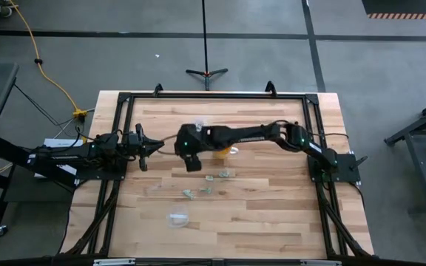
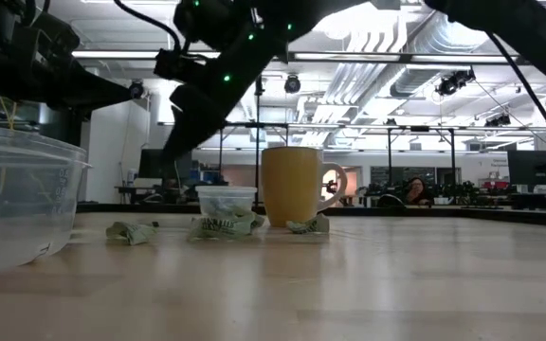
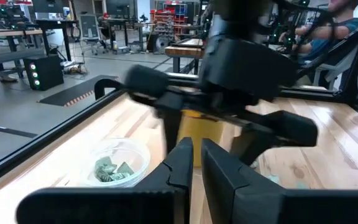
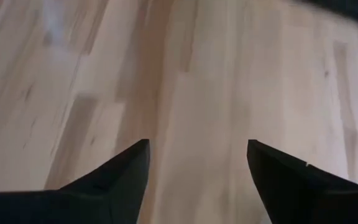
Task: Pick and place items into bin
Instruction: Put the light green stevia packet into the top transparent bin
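Several tiny pale green-grey pieces [image 1: 224, 175] lie on the wood near the table's middle, and show in the low view as pieces [image 2: 129, 232]. More of them sit in a small clear container [image 3: 114, 165], which stands beside the orange cup [image 1: 225, 151]. My right gripper [image 1: 192, 161] is open and hovers left of the cup, above bare wood [image 4: 197, 168], holding nothing. My left gripper [image 3: 192, 163] waits shut at the table's left side, pointing at the right one.
A larger clear bowl [image 1: 177, 218] stands toward the near edge and fills the left of the low view as a bowl [image 2: 17, 204]. A black frame [image 1: 124, 100] borders the table. Bare wood lies right of the pieces. A person sits in the room beyond [image 2: 413, 189].
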Controlling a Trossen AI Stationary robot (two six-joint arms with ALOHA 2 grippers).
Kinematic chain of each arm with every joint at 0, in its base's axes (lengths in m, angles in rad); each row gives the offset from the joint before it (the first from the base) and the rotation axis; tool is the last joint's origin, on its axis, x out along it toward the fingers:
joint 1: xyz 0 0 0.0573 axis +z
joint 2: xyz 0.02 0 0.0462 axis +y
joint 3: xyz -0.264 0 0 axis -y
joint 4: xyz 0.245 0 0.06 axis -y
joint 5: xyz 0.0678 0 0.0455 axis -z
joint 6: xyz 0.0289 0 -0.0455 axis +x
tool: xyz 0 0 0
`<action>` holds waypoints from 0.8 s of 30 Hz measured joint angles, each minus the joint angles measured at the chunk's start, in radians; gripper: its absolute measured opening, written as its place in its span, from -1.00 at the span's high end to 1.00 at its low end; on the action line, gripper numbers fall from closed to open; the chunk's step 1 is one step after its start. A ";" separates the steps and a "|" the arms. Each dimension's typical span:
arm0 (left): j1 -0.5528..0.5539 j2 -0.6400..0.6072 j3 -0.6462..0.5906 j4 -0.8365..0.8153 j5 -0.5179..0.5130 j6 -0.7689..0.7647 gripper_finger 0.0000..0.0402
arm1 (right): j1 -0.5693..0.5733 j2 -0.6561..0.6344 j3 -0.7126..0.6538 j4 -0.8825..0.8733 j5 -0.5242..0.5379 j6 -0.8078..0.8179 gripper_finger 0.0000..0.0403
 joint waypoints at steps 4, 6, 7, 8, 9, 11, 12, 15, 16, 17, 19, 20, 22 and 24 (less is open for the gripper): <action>0.000 0.000 0.000 0.000 0.000 0.000 0.67 | 0.051 -0.006 0.000 -0.128 0.065 0.041 -0.24; 0.000 0.000 0.000 0.000 0.000 0.000 0.67 | 0.072 -0.007 0.000 -0.197 0.088 0.076 -0.20; 0.000 0.000 0.000 0.000 0.000 0.000 0.67 | 0.081 -0.008 0.000 -0.229 0.088 0.098 -0.19; 0.000 0.000 0.000 0.000 0.000 0.000 0.67 | 0.089 -0.008 0.000 -0.261 0.082 0.120 -0.17; 0.000 0.000 0.000 0.000 0.000 0.000 0.67 | 0.098 -0.008 0.000 -0.284 0.081 0.143 -0.15; 0.000 0.000 0.000 0.000 0.000 0.000 0.67 | 0.116 -0.008 0.000 -0.302 0.083 0.170 -0.11; 0.000 0.000 0.000 0.000 0.000 0.000 0.67 | 0.124 -0.008 0.000 -0.309 0.086 0.177 -0.10; 0.000 0.000 0.000 0.000 0.000 0.000 0.67 | 0.147 -0.017 0.000 -0.325 0.074 0.194 -0.04; 0.000 0.000 0.000 0.000 0.000 0.000 0.67 | 0.153 -0.022 0.000 -0.339 0.058 0.198 -0.02; 0.000 0.000 0.000 0.000 0.000 0.000 0.67 | 0.159 -0.029 0.000 -0.364 0.039 0.207 0.00; 0.000 0.000 0.000 0.000 0.000 0.000 0.67 | 0.168 -0.035 0.000 -0.424 0.018 0.227 0.03; 0.000 0.000 0.000 0.000 0.000 0.000 0.67 | 0.172 -0.036 0.000 -0.449 0.013 0.242 0.04; 0.000 0.000 0.000 0.000 0.000 0.000 0.67 | 0.178 -0.034 0.000 -0.498 0.012 0.269 0.06; 0.000 0.000 0.000 0.000 0.000 0.000 0.67 | 0.183 -0.034 0.000 -0.511 -0.002 0.284 0.08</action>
